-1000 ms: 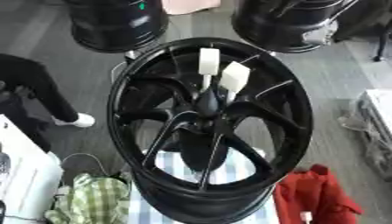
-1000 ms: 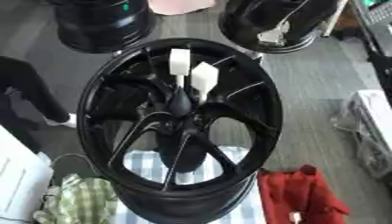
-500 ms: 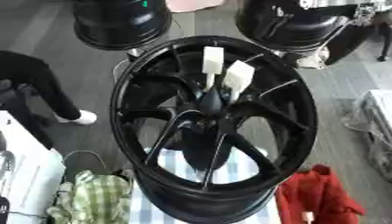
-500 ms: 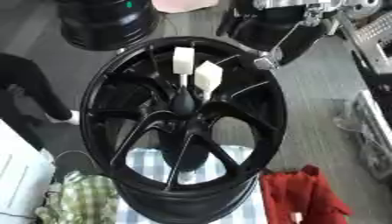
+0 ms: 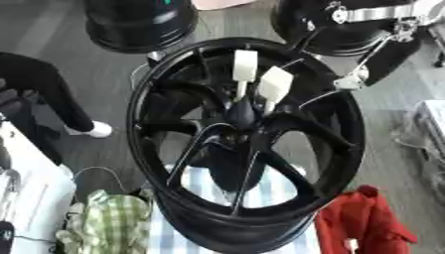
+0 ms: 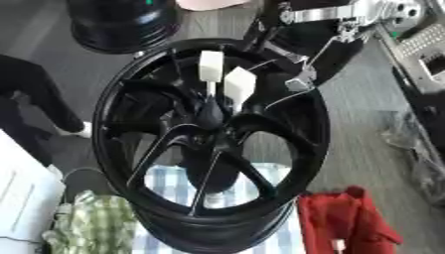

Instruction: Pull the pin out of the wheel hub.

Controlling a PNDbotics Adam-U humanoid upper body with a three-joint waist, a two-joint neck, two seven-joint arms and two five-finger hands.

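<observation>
Black wheel lies face-up, hub facing me; two white-handled pins project from it for easy reach. My right arm enters far right; its hand is open.

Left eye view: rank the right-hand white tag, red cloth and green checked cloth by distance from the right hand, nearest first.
From the right hand, which shows at the wheel's upper right rim:
1. Right-hand white tag, just left of the hand, above the hub.
2. Red cloth, lower right.
3. Green checked cloth, lower left, across the wheel.
</observation>
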